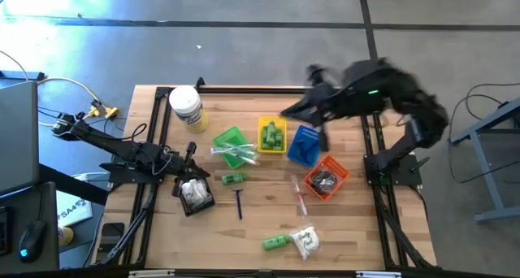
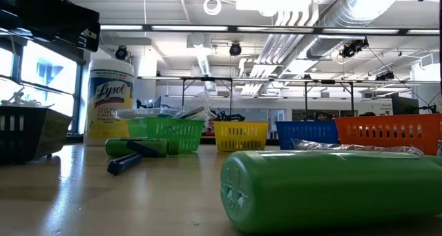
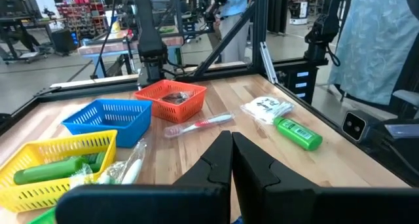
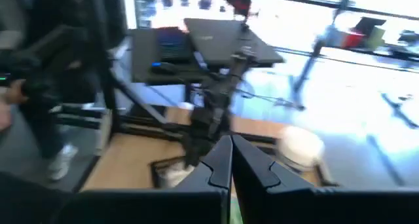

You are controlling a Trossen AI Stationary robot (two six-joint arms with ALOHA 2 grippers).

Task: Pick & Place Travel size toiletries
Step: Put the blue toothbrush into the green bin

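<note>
**Loose toiletries wait on the table**

Left gripper (image 1: 185,183) sits over the black basket (image 1: 197,198), fingers pinched together w/ nothing between; right gripper (image 4: 230,160), likewise clenched empty, hangs above the blue basket (image 1: 305,145). Green bottle (image 1: 275,243) and white sachets (image 1: 306,242) lie near the front edge. Bottle: prob. light, stiff, apt to roll; take it mid-body. Sachets: soft, maybe slippery.

The table (image 1: 244,229) is showing pale, smooth wood planks with a soft sheen. The orange basket (image 3: 171,99) and blue basket (image 3: 108,116) are looking like glossy slotted plastic. The green bottle (image 2: 331,189) is appearing smooth, probably plastic.
</note>
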